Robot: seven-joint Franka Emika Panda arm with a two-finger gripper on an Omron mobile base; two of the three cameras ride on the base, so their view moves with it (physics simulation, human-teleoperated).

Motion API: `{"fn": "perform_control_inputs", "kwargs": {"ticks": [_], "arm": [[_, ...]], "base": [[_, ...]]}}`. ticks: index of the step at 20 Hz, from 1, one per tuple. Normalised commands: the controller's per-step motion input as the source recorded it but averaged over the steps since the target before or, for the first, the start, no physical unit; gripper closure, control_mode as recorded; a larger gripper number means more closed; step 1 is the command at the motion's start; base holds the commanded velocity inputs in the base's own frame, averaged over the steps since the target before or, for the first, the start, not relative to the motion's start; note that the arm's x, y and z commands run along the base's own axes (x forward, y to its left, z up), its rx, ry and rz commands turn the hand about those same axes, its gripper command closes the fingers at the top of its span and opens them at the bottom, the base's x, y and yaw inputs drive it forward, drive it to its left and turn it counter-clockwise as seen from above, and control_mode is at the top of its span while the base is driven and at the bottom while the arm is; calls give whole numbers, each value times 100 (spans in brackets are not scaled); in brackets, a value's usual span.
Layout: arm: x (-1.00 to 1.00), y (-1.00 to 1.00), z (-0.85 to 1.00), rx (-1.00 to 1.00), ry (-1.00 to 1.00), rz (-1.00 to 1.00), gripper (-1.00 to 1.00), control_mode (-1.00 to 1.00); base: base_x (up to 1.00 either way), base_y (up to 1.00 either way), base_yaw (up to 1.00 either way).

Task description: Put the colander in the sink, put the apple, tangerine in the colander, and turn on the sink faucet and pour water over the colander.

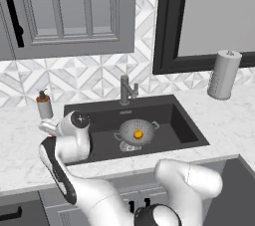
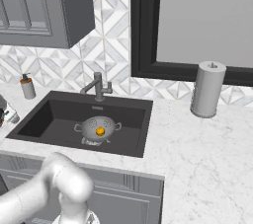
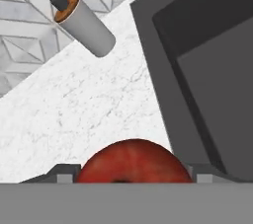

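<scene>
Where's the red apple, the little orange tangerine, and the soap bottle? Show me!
apple [image 3: 132,163]: hand view, on its red top.
tangerine [image 1: 138,133]: left base view, on its middle, inside the colander.
soap bottle [image 3: 88,28]: hand view, on its pale body.

The sink [image 1: 187,125] is dark charcoal; the colander [image 1: 137,131] in it is dotted grey metal, with the orange-yellow tangerine [image 1: 138,133] at its centre. The apple [image 3: 133,161] is deep red, faintly streaked. White marble counter [image 3: 74,109] with thin grey veins; at 11 o'clock from the apple, a pale grey soap dispenser [image 3: 81,20] with an orange collar and black pump
</scene>
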Motion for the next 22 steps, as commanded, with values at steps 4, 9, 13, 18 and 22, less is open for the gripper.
{"fn": "perform_control_inputs", "kwargs": {"ticks": [4, 9, 13, 18, 22], "arm": [[-83, -87, 90, 42, -19, -17, 100, -100], [-81, -77, 100, 37, -6, -20, 100, -100], [-58, -72, 100, 26, 10, -24, 100, -100], [-44, -75, 100, 14, 37, -21, 100, -100], [-49, -59, 100, 0, 45, -11, 100, -100]], "base": [[0, 0, 0], [0, 0, 0], [0, 0, 0], [0, 0, 0], [0, 0, 0]]}}
